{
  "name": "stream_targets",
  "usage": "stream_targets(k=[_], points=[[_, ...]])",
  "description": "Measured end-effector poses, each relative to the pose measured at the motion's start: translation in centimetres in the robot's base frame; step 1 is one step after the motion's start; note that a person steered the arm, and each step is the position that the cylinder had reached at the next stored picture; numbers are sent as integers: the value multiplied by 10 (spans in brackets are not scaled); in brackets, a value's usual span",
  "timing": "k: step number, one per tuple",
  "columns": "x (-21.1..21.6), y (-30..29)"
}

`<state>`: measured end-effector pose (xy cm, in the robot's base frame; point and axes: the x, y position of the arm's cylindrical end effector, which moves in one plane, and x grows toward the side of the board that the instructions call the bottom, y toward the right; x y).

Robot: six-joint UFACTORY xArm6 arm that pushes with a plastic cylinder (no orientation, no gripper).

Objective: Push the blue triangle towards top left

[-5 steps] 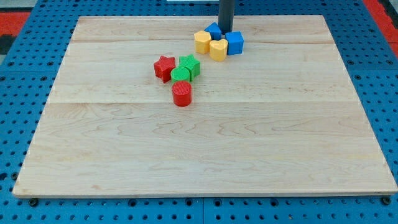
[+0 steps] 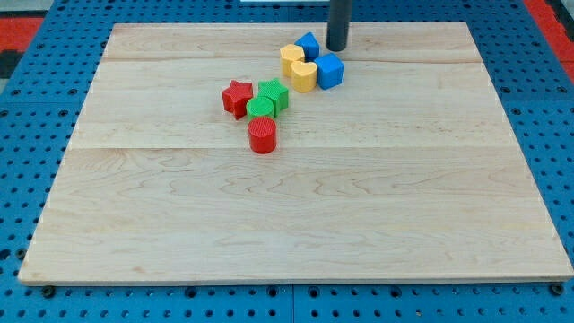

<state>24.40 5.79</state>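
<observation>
The blue triangle (image 2: 308, 44) sits near the board's top centre, touching a yellow block (image 2: 291, 59). A second yellow block (image 2: 305, 76) and a blue cube (image 2: 330, 70) sit just below it in the same cluster. My tip (image 2: 336, 48) is down on the board just to the right of the blue triangle and above the blue cube, with a small gap to each.
A red star (image 2: 237, 97), a green star (image 2: 273, 93), a green round block (image 2: 260, 109) and a red cylinder (image 2: 262, 135) cluster left of centre. The wooden board (image 2: 296, 215) lies on a blue pegboard.
My tip moved a little right, away from the blue triangle. The blue cube and lower yellow block shifted slightly left and down.
</observation>
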Motion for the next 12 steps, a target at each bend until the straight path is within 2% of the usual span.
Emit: stream_targets(k=[3, 5, 6, 7, 8, 9, 10, 11, 12], points=[[2, -43], [5, -129], [25, -99], [34, -149], [21, -190], [1, -181], [-13, -128], [-30, -147], [-28, -195]])
